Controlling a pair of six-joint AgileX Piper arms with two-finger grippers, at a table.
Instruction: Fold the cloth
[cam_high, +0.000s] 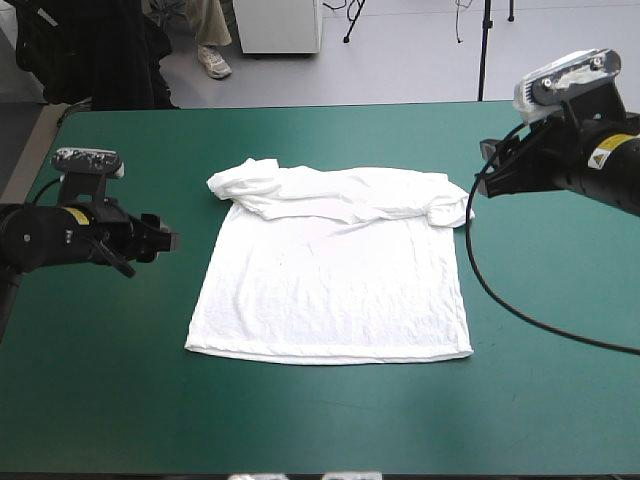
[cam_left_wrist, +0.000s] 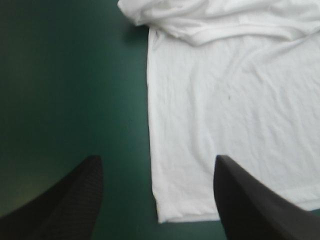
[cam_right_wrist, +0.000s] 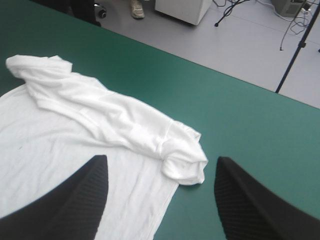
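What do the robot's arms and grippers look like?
The left arm and right arm are black, each with a yellow label. The left gripper and right gripper each have two broad, curved, fin-shaped black fingers with finely dotted surfaces.

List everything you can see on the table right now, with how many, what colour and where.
T-shirt: one, white, mid-table, body spread flat, hem toward the near edge, sleeve end bunched into a band along its far side.
Table cover: one, teal-green, bare on every side of the T-shirt.
Left gripper: one, black, open, on the table's left side, pointing at the T-shirt's left edge, not touching it.
Right gripper: one, black, open, toward the far right, next to the T-shirt's bunched right sleeve, holding nothing.
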